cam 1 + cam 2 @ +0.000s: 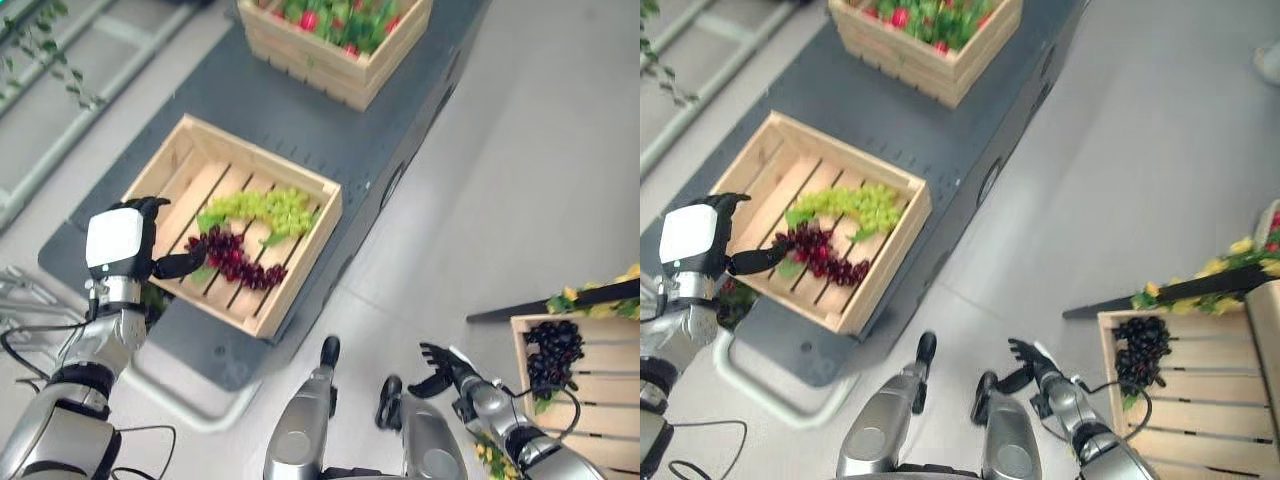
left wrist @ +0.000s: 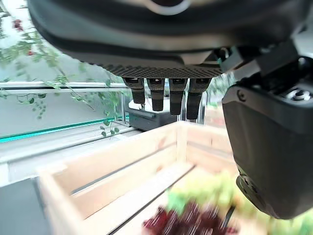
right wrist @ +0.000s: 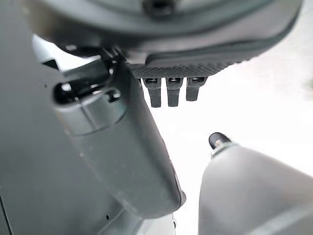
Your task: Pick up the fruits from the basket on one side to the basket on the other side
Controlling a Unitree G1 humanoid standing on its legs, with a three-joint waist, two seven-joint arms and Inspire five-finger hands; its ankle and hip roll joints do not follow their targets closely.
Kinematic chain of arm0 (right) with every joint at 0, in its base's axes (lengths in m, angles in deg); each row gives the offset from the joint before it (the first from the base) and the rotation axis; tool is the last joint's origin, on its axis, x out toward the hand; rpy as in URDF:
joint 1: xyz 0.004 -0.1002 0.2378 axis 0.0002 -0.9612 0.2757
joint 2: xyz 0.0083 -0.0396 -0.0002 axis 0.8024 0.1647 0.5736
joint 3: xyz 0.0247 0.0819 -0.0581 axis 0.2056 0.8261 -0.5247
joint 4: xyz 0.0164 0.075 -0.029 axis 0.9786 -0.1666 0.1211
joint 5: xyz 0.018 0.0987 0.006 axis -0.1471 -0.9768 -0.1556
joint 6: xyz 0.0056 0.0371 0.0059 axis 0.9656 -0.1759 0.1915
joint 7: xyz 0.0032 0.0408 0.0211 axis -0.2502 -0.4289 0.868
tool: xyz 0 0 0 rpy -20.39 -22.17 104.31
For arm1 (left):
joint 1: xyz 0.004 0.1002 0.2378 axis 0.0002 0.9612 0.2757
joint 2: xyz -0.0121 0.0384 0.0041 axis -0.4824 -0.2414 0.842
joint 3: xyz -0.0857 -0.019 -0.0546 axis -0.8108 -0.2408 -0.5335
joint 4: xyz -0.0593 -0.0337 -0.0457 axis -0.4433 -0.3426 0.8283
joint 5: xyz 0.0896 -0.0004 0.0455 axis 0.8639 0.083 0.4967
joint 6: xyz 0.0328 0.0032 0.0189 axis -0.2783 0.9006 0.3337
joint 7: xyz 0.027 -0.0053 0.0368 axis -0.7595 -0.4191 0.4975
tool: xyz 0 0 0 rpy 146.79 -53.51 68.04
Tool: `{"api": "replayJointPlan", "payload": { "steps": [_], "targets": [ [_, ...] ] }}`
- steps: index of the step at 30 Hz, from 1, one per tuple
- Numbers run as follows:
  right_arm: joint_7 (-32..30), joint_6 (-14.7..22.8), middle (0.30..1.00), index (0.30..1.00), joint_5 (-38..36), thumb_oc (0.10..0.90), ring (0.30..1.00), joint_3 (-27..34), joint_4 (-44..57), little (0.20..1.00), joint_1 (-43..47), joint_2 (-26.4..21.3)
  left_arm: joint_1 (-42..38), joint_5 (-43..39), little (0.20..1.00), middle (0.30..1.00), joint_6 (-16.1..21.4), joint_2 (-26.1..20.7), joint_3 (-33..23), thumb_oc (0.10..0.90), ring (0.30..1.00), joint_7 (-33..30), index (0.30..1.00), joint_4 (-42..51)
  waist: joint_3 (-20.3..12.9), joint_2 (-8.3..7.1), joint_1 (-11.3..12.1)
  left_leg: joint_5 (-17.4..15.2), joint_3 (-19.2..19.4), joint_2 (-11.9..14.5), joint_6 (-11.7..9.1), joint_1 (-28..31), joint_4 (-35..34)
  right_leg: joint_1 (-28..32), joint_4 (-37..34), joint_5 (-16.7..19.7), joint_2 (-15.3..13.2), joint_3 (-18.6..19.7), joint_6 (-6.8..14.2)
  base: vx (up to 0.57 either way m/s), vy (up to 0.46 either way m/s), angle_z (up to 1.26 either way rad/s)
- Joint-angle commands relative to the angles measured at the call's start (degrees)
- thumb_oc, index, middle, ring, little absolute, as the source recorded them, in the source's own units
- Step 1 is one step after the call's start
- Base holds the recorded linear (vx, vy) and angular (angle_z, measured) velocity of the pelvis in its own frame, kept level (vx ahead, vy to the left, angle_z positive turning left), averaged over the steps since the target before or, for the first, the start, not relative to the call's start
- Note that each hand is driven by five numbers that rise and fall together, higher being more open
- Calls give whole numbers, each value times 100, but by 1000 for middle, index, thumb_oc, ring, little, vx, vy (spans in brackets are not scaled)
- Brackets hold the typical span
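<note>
Two grape bunches (image 1: pixel 250 235) in left crate (image 1: pixel 170 165); one bunch (image 1: pixel 555 355) in right crate (image 1: pixel 590 430).

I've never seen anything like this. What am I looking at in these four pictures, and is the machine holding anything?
This is a humanoid robot with two silver arms ending in dark hands. The two wide pictures come from cameras in its head, looking down. The two close-ups come from cameras on its wrists, looking along each hand.

On a dark grey platform sits a wooden crate holding green grapes and red grapes. The left hand hovers at that crate's edge, fingers straight, thumb pointing towards the red grapes, holding nothing. A second crate further back holds red and green produce.

On the robot's right, a third crate holds dark grapes. The right hand hangs open above the floor, also empty.

It seems to be reaching for fruit to carry across from one crate to the other.
</note>
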Motion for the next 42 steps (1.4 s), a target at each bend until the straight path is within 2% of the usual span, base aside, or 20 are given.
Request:
{"api": "replayJointPlan", "payload": {
  "steps": [1, 4, 10, 13, 20, 25, 28, 32, 38, 42],
  "targets": [
    [-137, 252, 900, 900, -177, 800, 900, -133, 256, 900, -357, -317, -276, 207, 900, 900, -298, -465, -266, 800, 900, -574, 900, 19, -134, -83, -33, -1710, 360, -270, 400, -174, 1650, -160, 124, 283, 118, -27, -328, -87, 53, 3],
    [-53, 401, 900, 900, -222, 800, 900, -217, 283, 900, -196, -410, -502, 268, 900, 900, -350, -574, -50, 800, 900, -530, 900, -81, -3, -143, -17, -1890, 449, -206, 425, -600, 2236, -601, 808, 64, 43, -32, -435, -85, 75, 6],
    [-46, 415, 900, 900, -270, 800, 900, -319, 374, 900, 18, -493, -943, 716, 900, 900, -420, -728, 368, 800, 900, -663, 900, -149, 129, -193, -27, -2057, 526, -130, 424, -1195, 2870, -1174, 1470, -135, 14, -20, -526, -59, 46, 1],
    [-27, 477, 900, 900, -348, 800, 900, -356, 372, 900, 104, -516, -1242, 857, 900, 900, -293, -739, 695, 800, 900, -768, 900, -151, 129, -176, -63, -2112, 550, -138, 420, -1531, 3138, -1509, 1787, -229, 26, 29, -567, -32, 55, 5],
    [-39, 364, 900, 900, -254, 800, 900, -391, 428, 900, 216, -657, -1737, 1618, 900, 900, -332, -957, 1435, 800, 900, -529, 900, 122, 129, -74, -147, -2172, 609, -168, 436, -1938, 3386, -1960, 2080, -280, 28, 90, -565, -12, 81, 2],
    [53, 397, 900, 900, -238, 800, 900, -431, 497, 900, 214, -730, -2010, 2002, 900, 900, -357, -1125, 1713, 800, 900, -457, 900, 236, 129, -95, -190, -2183, 668, -128, 438, -2136, 3477, -2173, 2144, -242, 18, 102, -526, 3, 59, -4],
    [75, 445, 900, 900, -288, 800, 900, -444, 564, 900, 204, -729, -2357, 2399, 900, 900, -267, -1263, 2021, 800, 900, -104, 900, 369, 129, -142, -201, -2176, 664, -98, 437, -2284, 3494, -2323, 2172, -198, 21, 86, -476, 0, 0, 0],
    [79, 441, 900, 900, -301, 800, 900, -449, 614, 900, 215, -744, -2566, 2546, 900, 900, -258, -1367, 2223, 800, 900, 217, 900, 421, 129, -179, -215, -2173, 664, -61, 433, -2357, 3489, -2386, 2142, -162, 30, 68, -444, 14, 3, 4],
    [65, 513, 900, 900, -368, 800, 900, -451, 659, 900, 162, -801, -3080, 2506, 900, 900, -588, -1679, 2651, 800, 900, 1256, 900, 491, 129, -258, -230, -2153, 628, 2, 420, -2488, 3482, -2480, 2072, -75, 27, 6, -371, 37, -15, 1],
    [80, 546, 900, 900, -415, 800, 900, -434, 656, 900, 132, -804, -3177, 2486, 900, 900, -843, -1771, 2685, 800, 900, 1562, 900, 561, 129, -289, -200, -2136, 586, 9, 414, -2552, 3446, -2524, 2046, -57, 21, -39, -354, 40, -35, 3]
  ]
}}
